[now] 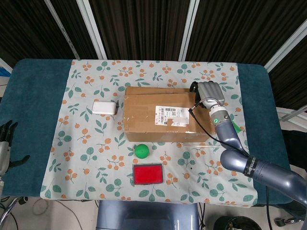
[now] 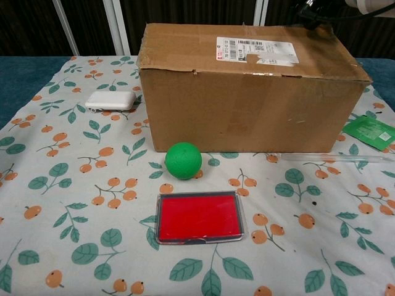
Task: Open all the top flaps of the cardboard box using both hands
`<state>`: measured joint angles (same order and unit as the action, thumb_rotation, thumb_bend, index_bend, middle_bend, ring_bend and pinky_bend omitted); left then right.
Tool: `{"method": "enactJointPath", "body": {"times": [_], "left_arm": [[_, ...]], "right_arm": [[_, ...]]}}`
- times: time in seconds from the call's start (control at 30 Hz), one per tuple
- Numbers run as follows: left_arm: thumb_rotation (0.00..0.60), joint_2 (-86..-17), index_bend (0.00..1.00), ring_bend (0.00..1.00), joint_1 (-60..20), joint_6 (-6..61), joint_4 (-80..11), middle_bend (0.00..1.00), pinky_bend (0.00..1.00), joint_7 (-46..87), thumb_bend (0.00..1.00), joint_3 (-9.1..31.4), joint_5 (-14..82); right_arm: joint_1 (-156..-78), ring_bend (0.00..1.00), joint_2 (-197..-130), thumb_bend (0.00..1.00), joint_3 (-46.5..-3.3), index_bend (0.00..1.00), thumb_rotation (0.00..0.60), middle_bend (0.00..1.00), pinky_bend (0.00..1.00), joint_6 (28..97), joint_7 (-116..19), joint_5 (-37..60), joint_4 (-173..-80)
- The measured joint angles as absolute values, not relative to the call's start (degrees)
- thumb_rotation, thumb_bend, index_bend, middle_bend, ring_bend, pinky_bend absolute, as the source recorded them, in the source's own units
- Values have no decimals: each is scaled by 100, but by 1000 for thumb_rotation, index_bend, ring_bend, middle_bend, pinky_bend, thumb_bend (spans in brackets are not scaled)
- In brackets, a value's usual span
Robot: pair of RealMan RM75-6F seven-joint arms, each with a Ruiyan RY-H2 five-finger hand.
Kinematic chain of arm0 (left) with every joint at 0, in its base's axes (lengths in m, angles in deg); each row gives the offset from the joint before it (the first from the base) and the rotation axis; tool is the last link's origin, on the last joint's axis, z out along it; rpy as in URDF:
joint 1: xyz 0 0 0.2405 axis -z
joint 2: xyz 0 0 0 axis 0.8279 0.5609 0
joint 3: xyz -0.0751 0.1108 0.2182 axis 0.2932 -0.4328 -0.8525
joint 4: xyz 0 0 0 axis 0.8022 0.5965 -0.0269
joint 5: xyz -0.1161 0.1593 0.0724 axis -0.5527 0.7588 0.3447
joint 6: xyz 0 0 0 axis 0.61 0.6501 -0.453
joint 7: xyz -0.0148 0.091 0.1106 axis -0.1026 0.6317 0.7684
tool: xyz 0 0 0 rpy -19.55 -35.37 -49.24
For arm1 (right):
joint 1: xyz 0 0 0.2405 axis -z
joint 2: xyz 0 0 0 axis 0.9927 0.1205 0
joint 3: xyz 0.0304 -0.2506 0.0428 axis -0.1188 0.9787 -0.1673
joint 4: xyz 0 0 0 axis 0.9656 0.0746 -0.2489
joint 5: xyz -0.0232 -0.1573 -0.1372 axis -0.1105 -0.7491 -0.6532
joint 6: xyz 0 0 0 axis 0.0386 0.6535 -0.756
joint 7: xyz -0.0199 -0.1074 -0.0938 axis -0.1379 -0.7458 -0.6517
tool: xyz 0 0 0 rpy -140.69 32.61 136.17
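One cardboard box [image 1: 165, 114], flaps closed, long axis left-right; right hand [image 1: 209, 91] at far-right corner, grip unclear.

White case [image 1: 104, 107] sits near the cardboard box's [image 1: 165, 115] left end.

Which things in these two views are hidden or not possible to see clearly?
- Right hand: head view shows only its back at the cardboard box corner; fingertips and any flap contact hidden.
- Left hand: cut by the left edge, head view.
- Shipping label text: too small.
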<state>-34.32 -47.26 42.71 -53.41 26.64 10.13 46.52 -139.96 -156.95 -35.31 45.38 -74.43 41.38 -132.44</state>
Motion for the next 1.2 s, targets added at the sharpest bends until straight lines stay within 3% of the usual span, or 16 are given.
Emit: {"method": "enactJointPath", "body": {"times": [0.53, 1.2], "left_arm": [[600, -3444, 0, 0, -4720, 4289, -5334, 0, 0, 2613, 107, 1018, 4666], [600, -3477, 0, 0, -4727, 4334, -5329, 0, 0, 2625, 107, 995, 4714]], "right_arm": [[-14038, 461, -15463, 1000, -3598, 484, 600, 583, 339, 4816, -7345, 4080, -13808], [-14021, 462, -14445, 1000, -4103, 484, 600, 579, 339, 5225, -7069, 4546, -15731]]}}
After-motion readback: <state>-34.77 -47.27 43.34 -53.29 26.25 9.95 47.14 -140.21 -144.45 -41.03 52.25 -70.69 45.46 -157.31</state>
